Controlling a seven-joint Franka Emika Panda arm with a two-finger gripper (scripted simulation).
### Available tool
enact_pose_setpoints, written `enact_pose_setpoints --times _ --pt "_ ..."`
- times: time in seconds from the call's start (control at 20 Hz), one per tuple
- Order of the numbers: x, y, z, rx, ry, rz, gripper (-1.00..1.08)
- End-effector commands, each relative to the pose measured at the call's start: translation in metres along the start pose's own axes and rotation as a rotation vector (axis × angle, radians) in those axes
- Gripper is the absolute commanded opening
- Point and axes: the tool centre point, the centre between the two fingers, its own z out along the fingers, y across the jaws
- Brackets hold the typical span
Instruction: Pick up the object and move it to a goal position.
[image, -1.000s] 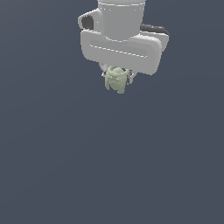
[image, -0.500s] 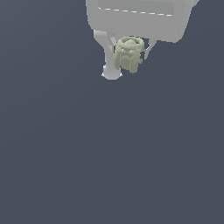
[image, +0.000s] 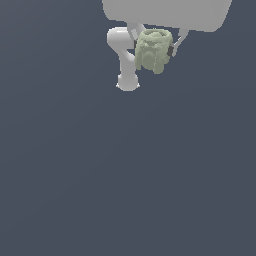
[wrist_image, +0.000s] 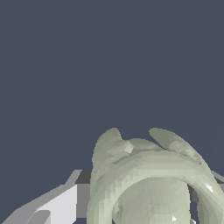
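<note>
exterior view overhead, wrist view close, sharing object (image: 153, 50)

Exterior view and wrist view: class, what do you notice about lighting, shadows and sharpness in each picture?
Exterior view: flat, even lighting, no cast shadows on the plain dark ground; the object shows soft shading on its bumps, and the gripper is cropped by the top edge. Wrist view: sharp throughout, no blur or glare; the object looms large, its faceted surface visible, cut off by the frame edge.

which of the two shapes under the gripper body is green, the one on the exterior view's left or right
The right one: the sage-green lumpy object, held between the gripper fingers. The shape to its left is plain white, part of the robot.
</note>
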Motion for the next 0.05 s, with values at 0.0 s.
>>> enact_pose_setpoints --times 0.0 --pt "-0.0001 -0.0004 -0.0014 0.0 0.0 0.0 -1.0"
